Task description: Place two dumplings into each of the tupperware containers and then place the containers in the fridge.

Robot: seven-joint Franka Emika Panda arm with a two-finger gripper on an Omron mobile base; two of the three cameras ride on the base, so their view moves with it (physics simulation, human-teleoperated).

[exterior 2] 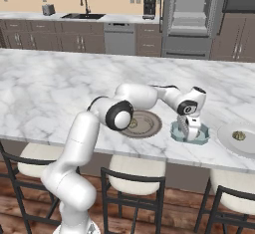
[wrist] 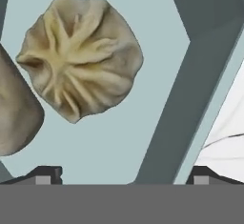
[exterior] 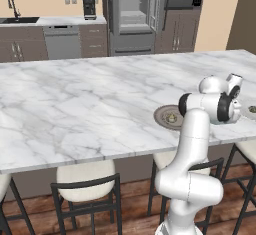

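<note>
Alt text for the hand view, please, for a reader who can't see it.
Close view down into a pale-blue container holding a pleated dumpling, with a second dumpling cut off at the left edge. Two dark fingertips rise at the bottom, apart, with nothing between them; marble counter shows at right.

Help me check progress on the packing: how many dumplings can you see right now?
4. Two lie in the tupperware container under the gripper: a pleated one and another. One sits on the grey plate, one on the white plate. The arm may hide more.
</note>
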